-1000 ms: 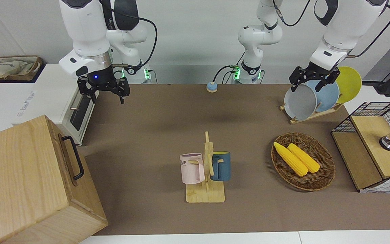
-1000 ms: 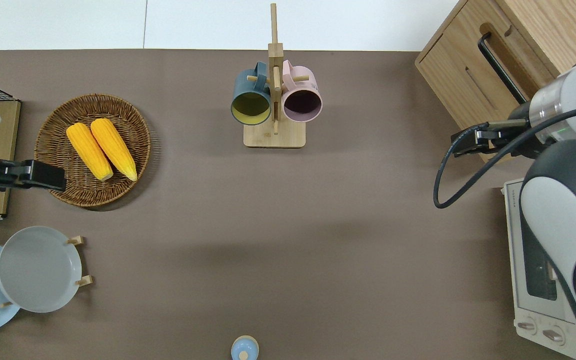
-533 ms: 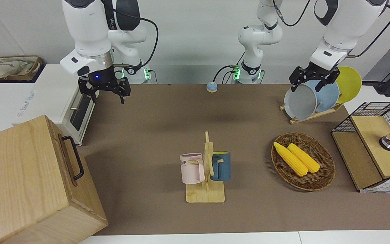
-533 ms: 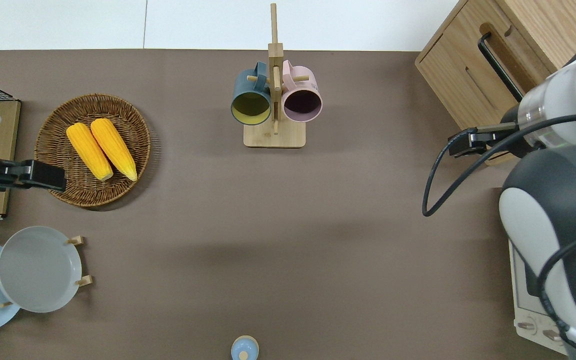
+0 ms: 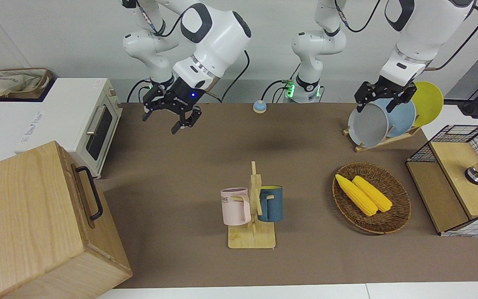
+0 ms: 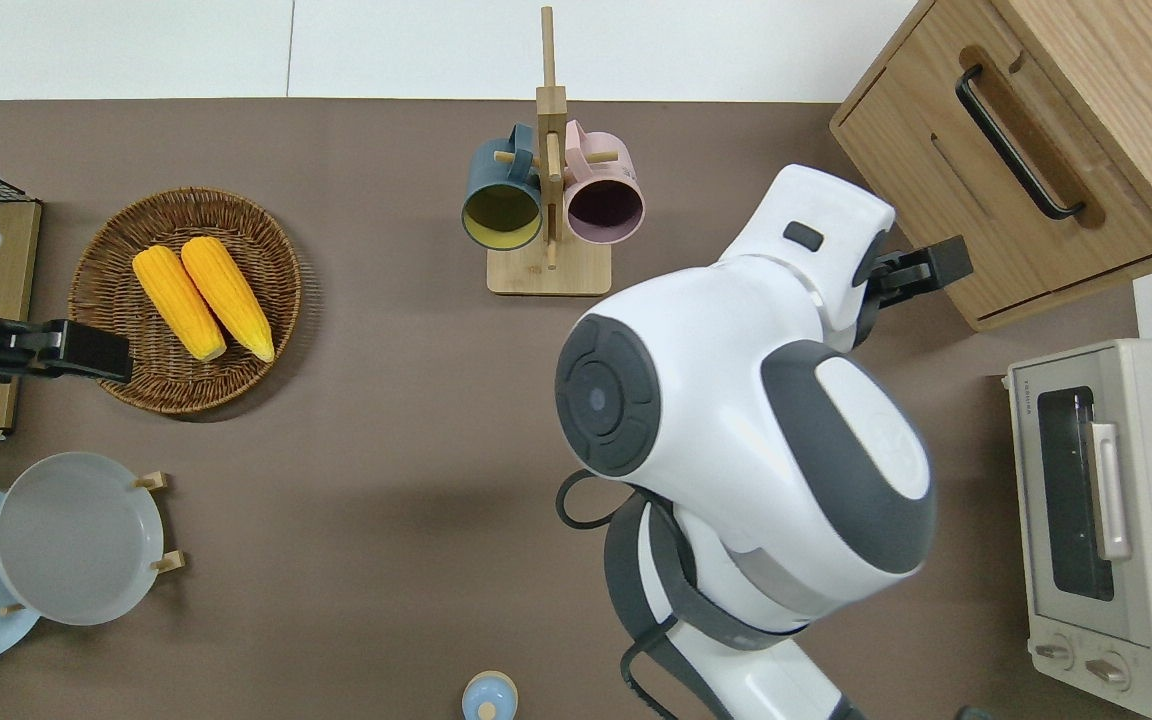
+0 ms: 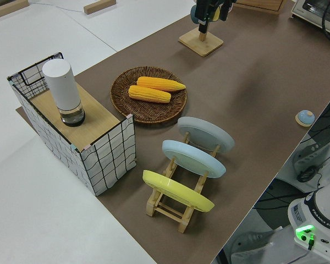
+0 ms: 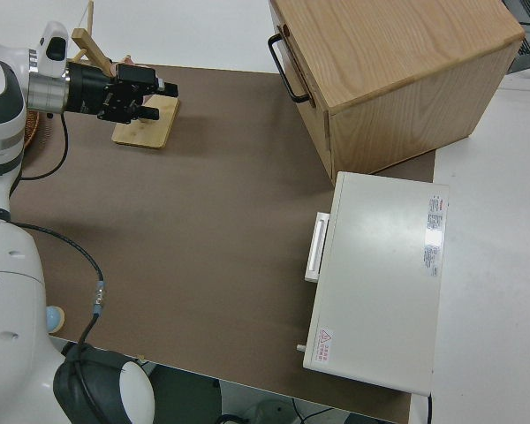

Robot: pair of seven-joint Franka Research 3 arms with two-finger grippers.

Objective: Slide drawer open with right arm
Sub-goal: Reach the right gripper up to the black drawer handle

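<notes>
The drawer (image 6: 986, 185) is the upper front panel of the pale wooden cabinet (image 5: 27, 224) at the right arm's end of the table. It looks pushed in, and its black bar handle (image 6: 1016, 140) (image 5: 91, 193) (image 8: 287, 66) is free. My right gripper (image 5: 161, 122) (image 6: 936, 268) (image 8: 150, 93) is open and holds nothing. It is turned sideways with its fingers pointing at the cabinet, over the brown mat in front of the toaster oven, well short of the handle. The left arm is parked, its gripper (image 5: 375, 107) open.
A white toaster oven (image 6: 1106, 520) stands beside the cabinet, nearer to the robots. A mug rack (image 5: 252, 211) with two mugs is mid-table. Toward the left arm's end are a corn basket (image 5: 371, 197), a plate rack (image 5: 388, 120) and a mesh cabinet (image 5: 459, 178). A small bell (image 5: 259, 107) sits near the robots.
The right arm has swung away from over the toaster oven and cabinet front toward the table's middle. Its gripper has turned from pointing down to pointing sideways at the cabinet. The left arm is unchanged.
</notes>
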